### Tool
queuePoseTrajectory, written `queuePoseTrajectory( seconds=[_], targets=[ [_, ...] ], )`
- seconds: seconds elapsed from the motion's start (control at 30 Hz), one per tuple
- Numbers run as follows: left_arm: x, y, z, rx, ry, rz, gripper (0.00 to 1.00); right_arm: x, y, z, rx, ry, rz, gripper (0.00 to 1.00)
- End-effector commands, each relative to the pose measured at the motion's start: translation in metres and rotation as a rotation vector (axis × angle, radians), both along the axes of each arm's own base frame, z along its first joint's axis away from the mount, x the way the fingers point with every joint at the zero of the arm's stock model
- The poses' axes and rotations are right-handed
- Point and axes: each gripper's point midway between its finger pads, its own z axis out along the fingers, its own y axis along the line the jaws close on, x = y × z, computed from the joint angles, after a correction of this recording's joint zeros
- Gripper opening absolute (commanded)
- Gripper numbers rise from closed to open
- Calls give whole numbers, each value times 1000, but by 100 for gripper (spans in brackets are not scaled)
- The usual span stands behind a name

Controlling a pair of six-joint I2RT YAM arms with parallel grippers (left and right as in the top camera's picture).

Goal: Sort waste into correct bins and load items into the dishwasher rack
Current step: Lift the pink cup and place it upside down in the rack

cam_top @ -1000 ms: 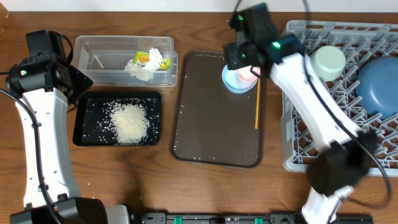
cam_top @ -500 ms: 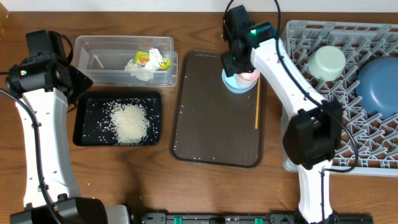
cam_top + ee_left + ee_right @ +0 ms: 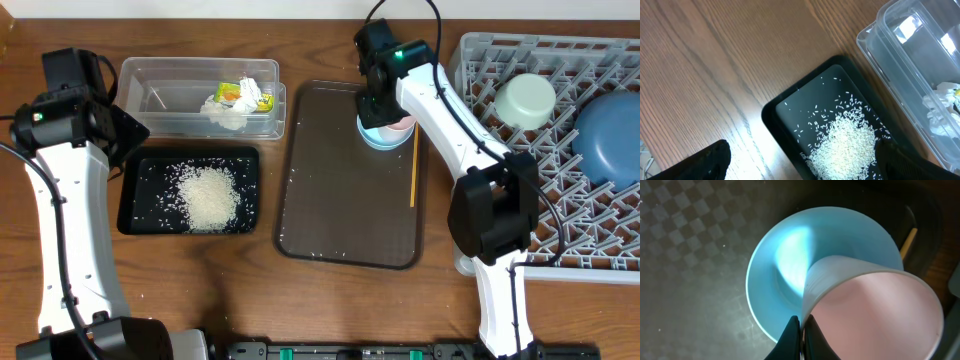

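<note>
The pink cup, leaning in the blue bowl at upper centre overhead, is apparently clamped by its rim in the right pincer, ready for lifting to the rack.

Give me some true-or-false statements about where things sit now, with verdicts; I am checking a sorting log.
1. The rice lies in the black tray. True.
2. The pink cup stands in the dishwasher rack. False: it sits in the small light blue bowl on the brown tray, with the right pincer closed on its wall.
3. The mint-green bowl is in the rack. True.
4. The orange stick is in the clear tub. False: it lies on the brown tray.
5. The left pincer is open and holds nothing. True.
</note>
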Motion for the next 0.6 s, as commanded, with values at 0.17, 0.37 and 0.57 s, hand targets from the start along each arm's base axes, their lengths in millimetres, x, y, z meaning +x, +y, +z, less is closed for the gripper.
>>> queuePoseTrajectory(
  seconds=[0.17,0.37,0.57],
  targets=[
    [-1,2,1,2,-1,13,94,1,10,101,72,-156,-1,1],
    [-1,2,1,2,0,13,94,-25,-31,179,130,-221,0,1],
    [-1,2,1,2,0,13,94,-68,-89,223,252,-178,-88,1]
  ],
)
